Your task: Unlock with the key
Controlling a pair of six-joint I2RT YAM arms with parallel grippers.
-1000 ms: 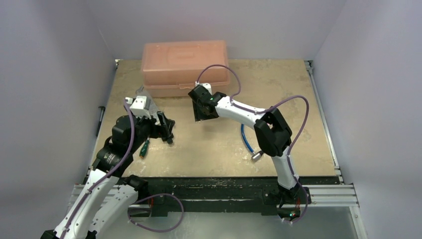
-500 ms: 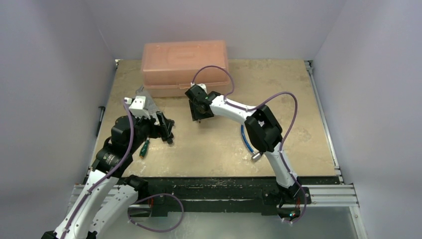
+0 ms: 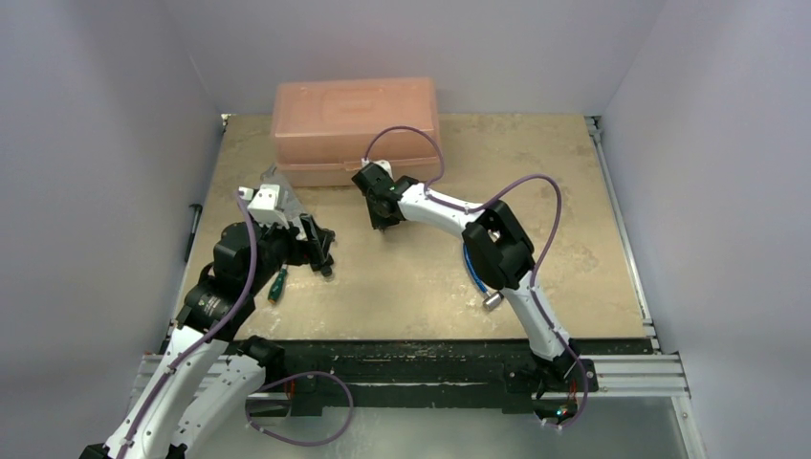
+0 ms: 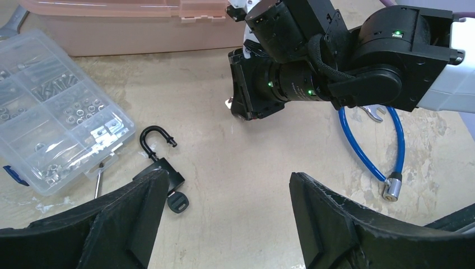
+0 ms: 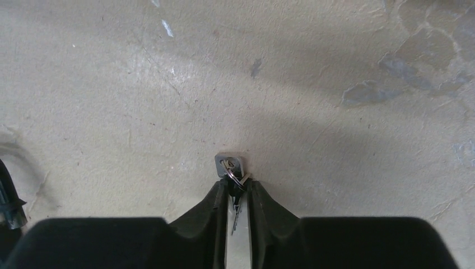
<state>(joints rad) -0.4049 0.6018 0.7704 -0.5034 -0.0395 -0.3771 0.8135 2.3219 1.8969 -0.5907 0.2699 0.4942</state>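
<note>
The black padlock (image 4: 161, 167) lies on the table in the left wrist view, one end of its shackle free of the body. The key (image 4: 177, 202), with its round black head, sticks out of the padlock's lower end. My left gripper (image 4: 224, 185) hangs open high above the table, its left finger partly covering the padlock. My right gripper (image 5: 235, 188) is low over bare table near the pink box, shut on a small bunch of bare silver keys (image 5: 231, 167). In the top view the left gripper (image 3: 320, 251) is left of the right gripper (image 3: 383, 218).
A pink lidded box (image 3: 354, 124) stands at the back. A clear parts organizer (image 4: 50, 112) lies left of the padlock. A blue cable lock (image 4: 369, 151) and a wrench (image 4: 372, 114) lie under the right arm. A green screwdriver (image 3: 277, 284) lies beside the left arm.
My right arm has shifted left and slightly back, and its jaws have narrowed onto the silver keys. The left arm and the padlock have not moved.
</note>
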